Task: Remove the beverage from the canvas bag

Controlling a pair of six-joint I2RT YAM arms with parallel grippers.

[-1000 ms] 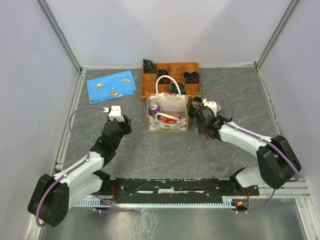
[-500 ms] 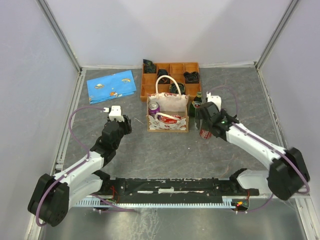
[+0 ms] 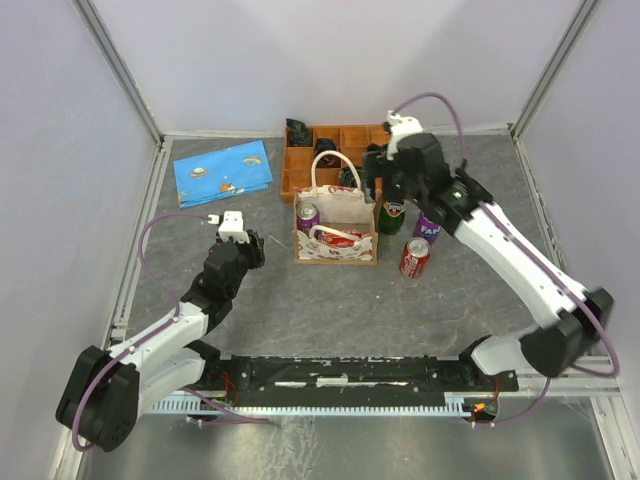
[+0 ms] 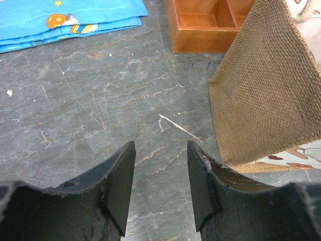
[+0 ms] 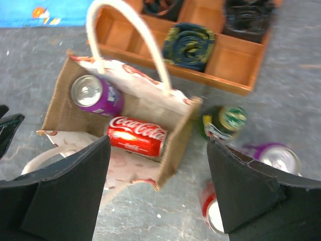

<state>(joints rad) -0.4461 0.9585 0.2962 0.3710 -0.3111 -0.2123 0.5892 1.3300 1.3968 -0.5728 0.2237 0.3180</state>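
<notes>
Canvas bag (image 3: 335,252) upright toward the far edge of the tabletop (image 3: 300,305), just before the wooden tray (image 3: 352,138), purple can (image 5: 95,94) and red can (image 5: 136,136) inside. Right hand (image 5: 158,150) high near its far right corner, spread wide, empty. Left hand (image 4: 160,175) low toward the left edge, partly open, empty.

A robotics lab cell: white panels (image 3: 330,60) and aluminium struts (image 3: 118,70) are enclosing the grey tabletop (image 3: 330,310), with a black mounting rail (image 3: 340,373) running along the frame's bottom.

Orange wooden tray (image 3: 298,160) at the back, dark rolled cloths (image 5: 189,44) in some compartments; blue patterned sheet (image 3: 222,172) flat on the surface (image 3: 300,300), left.
</notes>
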